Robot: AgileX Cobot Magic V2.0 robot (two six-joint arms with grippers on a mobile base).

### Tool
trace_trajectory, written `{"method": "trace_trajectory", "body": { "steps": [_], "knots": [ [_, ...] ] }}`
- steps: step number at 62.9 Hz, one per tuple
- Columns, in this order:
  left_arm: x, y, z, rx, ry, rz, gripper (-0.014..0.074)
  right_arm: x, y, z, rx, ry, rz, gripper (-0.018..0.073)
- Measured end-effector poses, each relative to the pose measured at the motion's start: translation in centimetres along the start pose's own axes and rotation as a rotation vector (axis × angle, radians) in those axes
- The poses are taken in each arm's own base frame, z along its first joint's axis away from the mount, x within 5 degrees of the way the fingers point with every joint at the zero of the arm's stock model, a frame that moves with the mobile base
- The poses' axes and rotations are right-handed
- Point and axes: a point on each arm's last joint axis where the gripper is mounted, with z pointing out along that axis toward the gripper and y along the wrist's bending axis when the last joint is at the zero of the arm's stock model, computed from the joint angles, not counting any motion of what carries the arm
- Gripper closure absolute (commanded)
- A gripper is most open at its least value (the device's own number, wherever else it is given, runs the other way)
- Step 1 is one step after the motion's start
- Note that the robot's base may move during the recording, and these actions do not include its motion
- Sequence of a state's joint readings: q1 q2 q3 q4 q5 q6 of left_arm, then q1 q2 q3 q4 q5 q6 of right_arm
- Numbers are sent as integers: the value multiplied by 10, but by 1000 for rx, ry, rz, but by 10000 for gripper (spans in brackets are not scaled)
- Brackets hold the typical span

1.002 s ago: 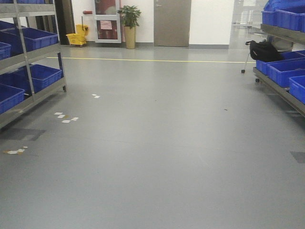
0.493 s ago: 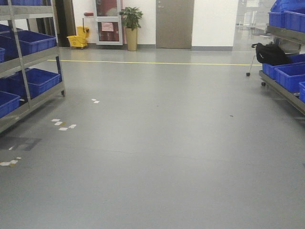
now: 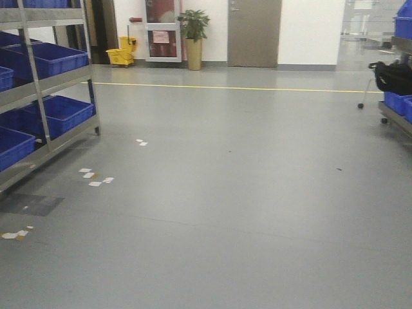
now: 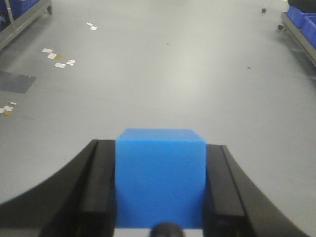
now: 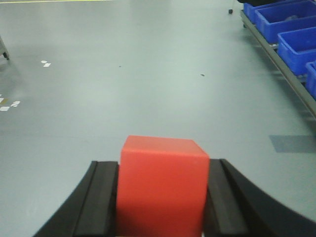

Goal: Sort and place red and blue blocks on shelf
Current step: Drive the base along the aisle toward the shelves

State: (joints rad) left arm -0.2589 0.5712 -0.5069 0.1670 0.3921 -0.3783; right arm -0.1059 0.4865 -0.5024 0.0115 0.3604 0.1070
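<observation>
A bright blue block (image 4: pixel 160 182) fills the bottom of the left wrist view, with my left gripper (image 4: pixel 160 148) shut on its two sides, above the grey floor. In the right wrist view a bright red block (image 5: pixel 162 192) is clamped the same way by my right gripper (image 5: pixel 162 165). Neither gripper shows in the front view. A steel-framed shelf rack (image 3: pixel 51 79) with blue tubs stands at the left, several metres off. Another such rack (image 5: pixel 276 61) runs along the right. Which one is the task's shelf I cannot tell.
Open grey floor lies ahead, with paper scraps (image 3: pixel 95 177) near the left rack. A yellow mop bucket (image 3: pixel 121 53), a potted plant (image 3: pixel 193 38) and a grey door (image 3: pixel 254 32) line the far wall. A black bag (image 3: pixel 393 76) sits by the right rack.
The front view has swung left and moved forward: the plant, door and right rack slid rightwards, and more of the left rack shows.
</observation>
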Motion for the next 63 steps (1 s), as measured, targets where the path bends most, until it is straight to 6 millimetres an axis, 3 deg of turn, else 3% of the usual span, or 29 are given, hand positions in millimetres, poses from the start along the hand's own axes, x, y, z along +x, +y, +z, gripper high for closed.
{"method": "trace_trajectory", "body": {
  "steps": [63],
  "knots": [
    [0,0,0,0,0,0,463,0,0,0,0,0,0,505]
  ]
}}
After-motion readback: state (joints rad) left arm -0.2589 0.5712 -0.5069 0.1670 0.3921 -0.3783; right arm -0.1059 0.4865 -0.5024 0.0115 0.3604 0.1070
